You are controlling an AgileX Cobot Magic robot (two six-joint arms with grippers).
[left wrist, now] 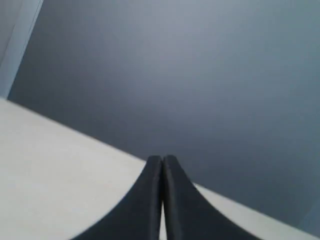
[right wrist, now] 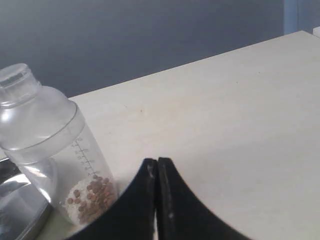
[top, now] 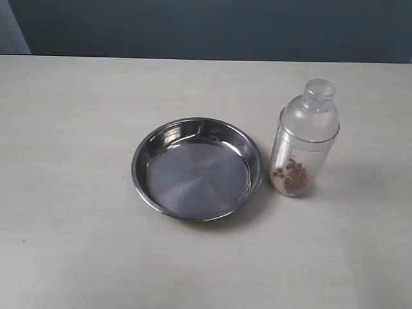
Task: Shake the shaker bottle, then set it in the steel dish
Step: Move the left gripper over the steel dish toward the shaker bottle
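Observation:
The shaker bottle (top: 304, 141) stands upright on the table, just right of the steel dish (top: 197, 167); brown and whitish beads lie at its bottom. The dish holds nothing. Neither gripper shows in the exterior view. In the right wrist view my right gripper (right wrist: 157, 161) is shut on nothing, its black fingers pressed together, with the shaker bottle (right wrist: 52, 145) close beside it and a bit of the steel dish (right wrist: 17, 205) behind the bottle. My left gripper (left wrist: 162, 158) is shut too, facing bare table and a dark wall.
The pale table (top: 71, 129) spreads wide around both objects. A dark blue-grey wall (top: 212, 29) runs along its far edge.

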